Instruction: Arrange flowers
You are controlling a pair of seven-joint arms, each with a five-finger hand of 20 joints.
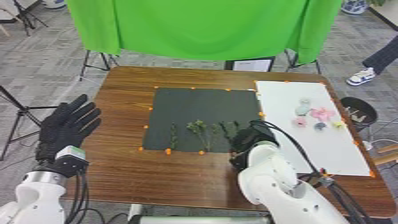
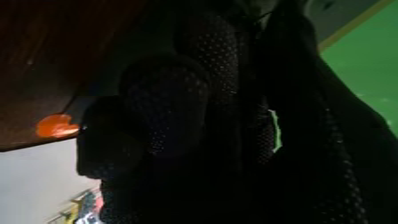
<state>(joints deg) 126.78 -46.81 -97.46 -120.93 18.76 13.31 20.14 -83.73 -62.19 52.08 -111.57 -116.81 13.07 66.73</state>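
item: brown wooden table (image 1: 191,182). right hand (image 1: 252,138), black glove, at the dark mat's five o'clock corner; whether it is open or gripping cannot be told. left hand (image 1: 67,124), black glove, at nine o'clock from the mat, fingers straight and spread. green sprigs (image 1: 201,132), several, laid along six o'clock of the dark mat (image 1: 204,102) (thin, leafy things). at three o'clock, a white sheet (image 1: 342,155); on it, a loose group of flowers (image 1: 322,114), pink, pale green, grey-blue and yellow. beyond, at twelve o'clock: green cloth (image 1: 209,30), hanging.
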